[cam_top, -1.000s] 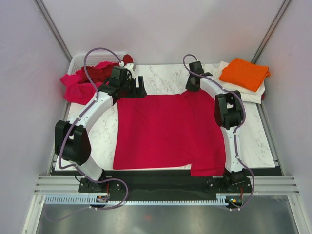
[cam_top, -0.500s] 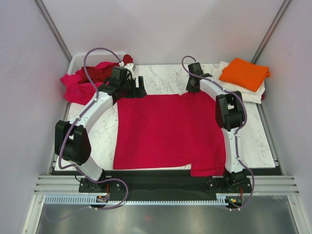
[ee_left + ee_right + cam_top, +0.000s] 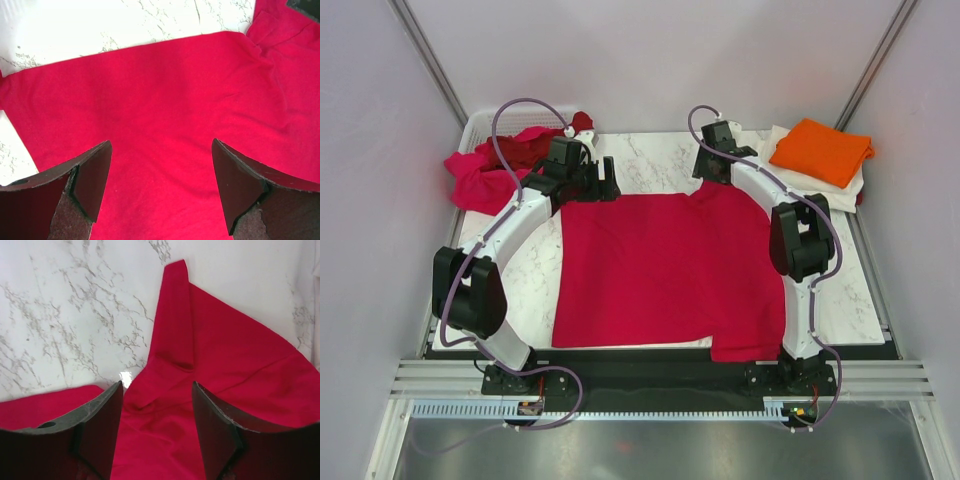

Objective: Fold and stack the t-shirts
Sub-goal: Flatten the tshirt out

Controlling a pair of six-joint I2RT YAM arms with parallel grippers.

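A crimson red t-shirt (image 3: 660, 270) lies spread flat across the middle of the marble table. It fills the left wrist view (image 3: 165, 100) and shows with a folded sleeve in the right wrist view (image 3: 210, 360). My left gripper (image 3: 605, 185) is open over the shirt's far left edge (image 3: 160, 170). My right gripper (image 3: 710, 172) is open above the shirt's far right sleeve (image 3: 157, 405). A folded orange t-shirt (image 3: 822, 150) lies on a cream-white one (image 3: 840, 192) at the far right. Magenta-pink (image 3: 475, 180) and dark maroon (image 3: 525, 150) shirts are heaped at the far left.
A white plastic basket (image 3: 478, 128) at the far left corner holds the heap of shirts. Bare marble table (image 3: 660, 165) shows between the two grippers. Grey walls close in the table on three sides.
My right gripper has moved a little farther back and left over the sleeve. The left arm and the shirt have not moved.
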